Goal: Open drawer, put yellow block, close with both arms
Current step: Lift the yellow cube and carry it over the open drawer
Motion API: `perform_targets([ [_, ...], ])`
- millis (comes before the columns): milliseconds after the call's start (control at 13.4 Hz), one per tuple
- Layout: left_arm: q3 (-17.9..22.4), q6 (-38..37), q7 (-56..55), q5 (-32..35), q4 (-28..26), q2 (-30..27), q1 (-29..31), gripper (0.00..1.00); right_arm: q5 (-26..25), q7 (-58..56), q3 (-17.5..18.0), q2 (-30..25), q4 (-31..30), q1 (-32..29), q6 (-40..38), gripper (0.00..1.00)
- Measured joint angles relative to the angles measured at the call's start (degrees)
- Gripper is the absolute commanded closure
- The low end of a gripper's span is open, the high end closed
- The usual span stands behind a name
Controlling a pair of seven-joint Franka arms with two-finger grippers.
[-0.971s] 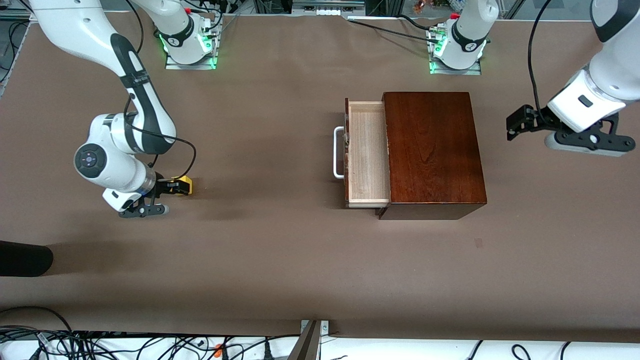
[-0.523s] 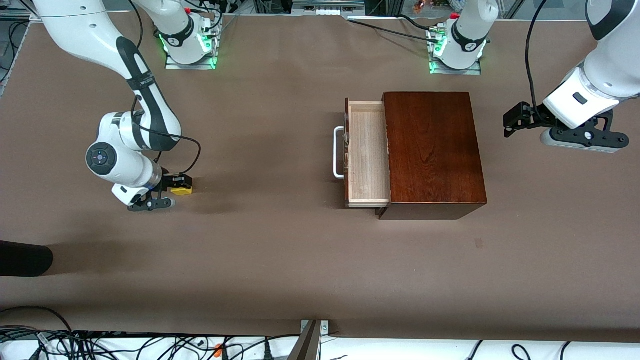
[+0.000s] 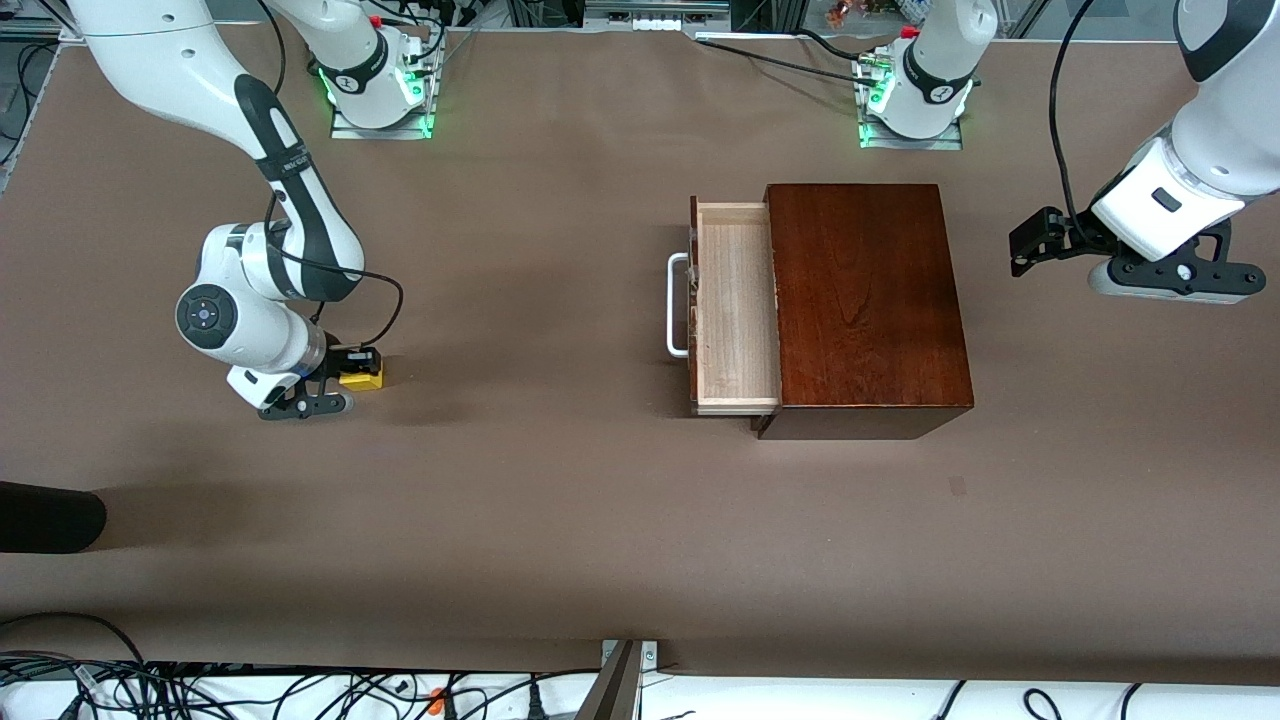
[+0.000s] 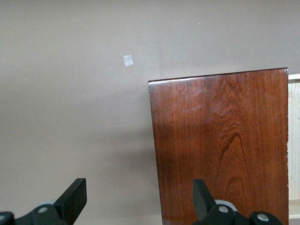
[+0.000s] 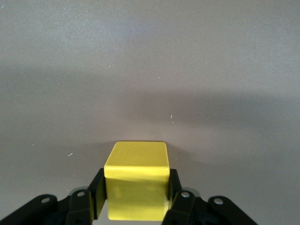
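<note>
Drawer [image 3: 737, 305] of the wooden box [image 3: 865, 300] stood open and empty. Right gripper [image 3: 350, 372] had clamped the yellow block [image 3: 364, 378] at the table [image 3: 560, 500], not yet carried over. Left gripper [image 3: 1030, 245] waited, fingers apart; placing and closing remained.

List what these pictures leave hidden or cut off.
- Front view: the glossy dark-wood box top covers the back of the pale wooden drawer.
- Right wrist view: right claw fingers flank the small yellow cube; its underside is hidden.
- Left wrist view: left claw fingers are cut off at the picture's edge.
</note>
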Motion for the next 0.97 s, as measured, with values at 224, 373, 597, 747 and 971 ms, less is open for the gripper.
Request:
perform_targets([
  [224, 0.1, -0.2, -0.5, 0.0, 0.1, -0.1, 0.0, 0.0, -0.1, -3.7, 1.4, -1.8, 1.8, 0.5, -0.1, 0.73],
  [373, 0.1, -0.6, -0.5, 0.0, 0.3, -0.1, 0.0, 0.0, -0.2, -4.1, 3.2, -3.9, 4.7, 2.6, -3.8, 0.73],
  [597, 0.0, -1.7, -0.5, 0.0, 0.9, -0.2, 0.0, 0.0, -0.4, -4.4, 5.8, -5.2, 10.5, 8.5, -9.0, 0.73],
  [747, 0.1, -1.8, -0.5, 0.0, 1.0, -0.2, 0.1, 0.0, -2.2, -4.6, 6.3, -5.2, 14.5, 15.9, -10.5, 0.73],
  [971, 0.1, -1.9, -0.5, 0.0, 1.0, -0.2, 0.1, 0.0, -4.6, -4.1, 6.5, -4.0, 22.7, 27.5, -15.4, 0.73],
])
